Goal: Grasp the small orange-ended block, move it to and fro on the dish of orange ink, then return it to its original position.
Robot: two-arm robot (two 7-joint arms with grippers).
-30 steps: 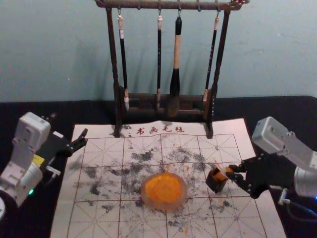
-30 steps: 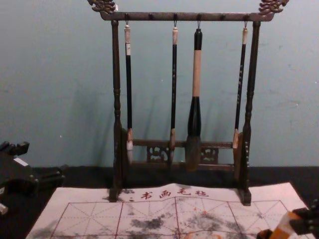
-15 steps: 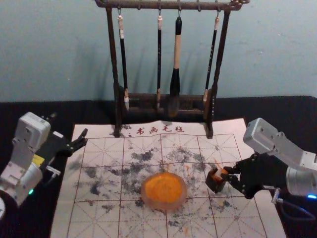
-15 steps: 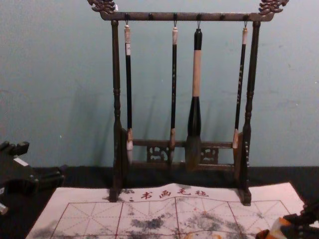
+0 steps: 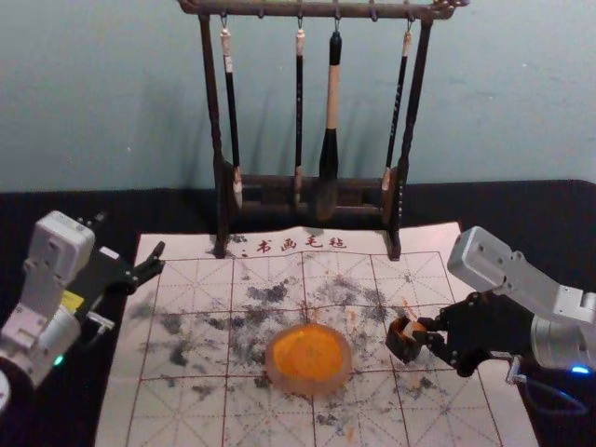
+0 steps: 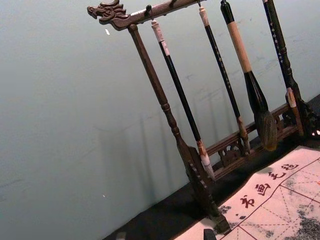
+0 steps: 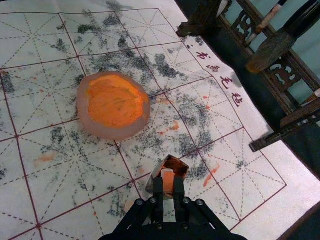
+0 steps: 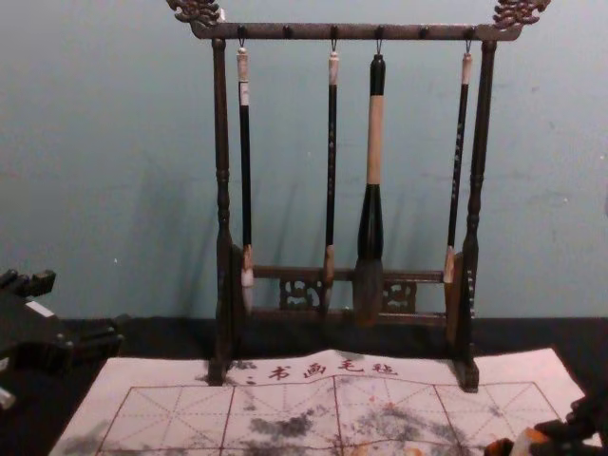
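Right gripper [image 7: 168, 182], the nearer, is pinching the orange-ended block [image 7: 168, 175] between its fingertips, at the mouth of the open box [image 7: 150, 184]; dish of orange ink [image 5: 308, 361] is lying near, on the box's left; inking would be calling for a lift clear of the rim, then leftward travel; left gripper [image 5: 129, 236], fingers spread, is idling beyond the mat's left edge; mat [image 5: 191, 289] is bearing red characters, 书画毛毡.
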